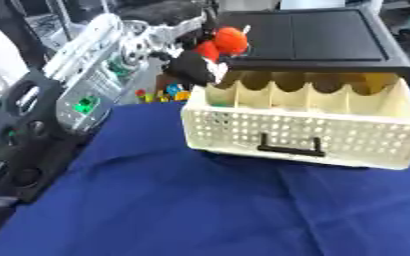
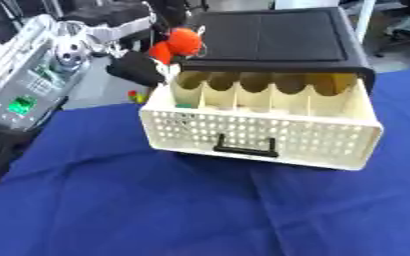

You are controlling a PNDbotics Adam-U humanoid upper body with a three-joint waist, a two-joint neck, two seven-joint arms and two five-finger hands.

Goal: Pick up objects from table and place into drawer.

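One hand is all I can see from my seat: my left hand (image 1: 194, 67), a black shape at the end of the silver and black arm coming in from the upper left, poised over the far left corner of the drawer (image 2: 252, 136). Its fingers are curled round a rounded orange-red object (image 2: 179, 43), smooth-looking and roughly ball-shaped, held just above the drawer's back left compartment and against the edge of the black cabinet (image 2: 274, 37). Blur keeps me from making out the object's long axis or which way it points.

I see the cream plastic drawer pulled out toward me, its front wall perforated in a grid, with a black handle (image 2: 244, 146) and scalloped dividers. Something small and green (image 2: 184, 106) lies in the leftmost compartment. Blue cloth (image 1: 200, 210) covers the table in soft creases.
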